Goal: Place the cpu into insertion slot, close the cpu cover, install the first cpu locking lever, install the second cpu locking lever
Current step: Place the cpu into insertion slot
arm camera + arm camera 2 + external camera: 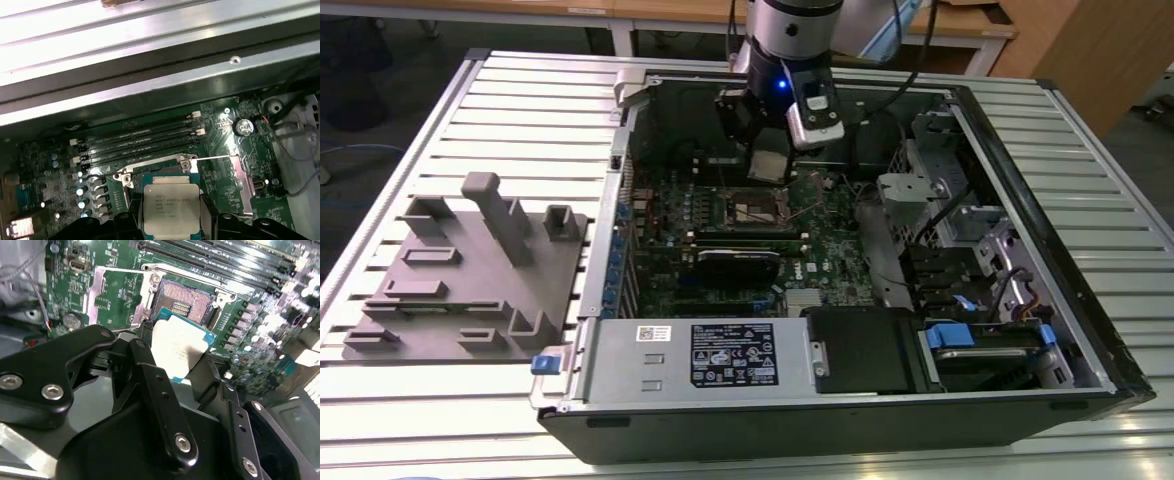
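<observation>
1. Gripper (175, 359) first, since it's right up against the lens in the second wrist view: its jaws are clamped on the cpu (182, 342), pinching two opposite edges with the metal top facing up
2. That cpu hangs above the insertion slot (182, 297) and isn't seated; from the second wrist view I'd say it's near the slot but not squarely over it
3. Over in the exterior view the same chip (769, 165) sits high over the green motherboard (834, 270) inside the open computer case (1067, 230)
4. Cpu cover (93, 297) is flipped open and lies just beside the slot, with green board showing through its window, so the contact field is bare
5. My take on doing this step right: keep the chip dead flat, square its corners to the silvery rim, and match the notches before any contact
6. Go straight down, no sliding sideways, because those contacts look like they'd bend easily
7. Only let go once it rests level all round, not propped on the rim
</observation>
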Controlling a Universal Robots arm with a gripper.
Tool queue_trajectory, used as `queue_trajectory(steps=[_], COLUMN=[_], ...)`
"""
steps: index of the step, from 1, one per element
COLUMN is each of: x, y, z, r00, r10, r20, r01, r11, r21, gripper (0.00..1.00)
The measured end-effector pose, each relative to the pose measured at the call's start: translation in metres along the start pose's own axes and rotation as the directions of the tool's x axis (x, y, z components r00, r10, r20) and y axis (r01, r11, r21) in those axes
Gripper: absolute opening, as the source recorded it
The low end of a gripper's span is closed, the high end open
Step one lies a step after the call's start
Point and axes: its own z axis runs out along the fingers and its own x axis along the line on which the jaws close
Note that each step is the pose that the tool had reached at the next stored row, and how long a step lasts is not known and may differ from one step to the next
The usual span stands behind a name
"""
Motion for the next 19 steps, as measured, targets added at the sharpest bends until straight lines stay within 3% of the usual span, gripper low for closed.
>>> queue_trajectory(steps=[5, 7, 10, 14, 19], x=[0.0, 0.0, 0.0, 0.0, 0.0], y=[-0.0001, -0.0001, -0.0001, -0.0001, -0.0002], z=[0.0005, 0.0008, 0.0011, 0.0016, 0.0024], r00=[0.9958, 0.9919, 0.9834, 0.9675, 0.9409], r10=[0.091, 0.127, 0.181, 0.252, 0.337], r20=[0.0081, 0.0112, 0.0159, 0.0219, 0.0291], r01=[-0.091, -0.127, -0.181, -0.252, -0.337], r11=[0.9958, 0.9919, 0.9835, 0.9678, 0.9413], r21=[-0.002, -0.003, -0.0049, -0.0077, -0.0117], gripper=[0.54, 0.54, 0.54, 0.54, 0.54])
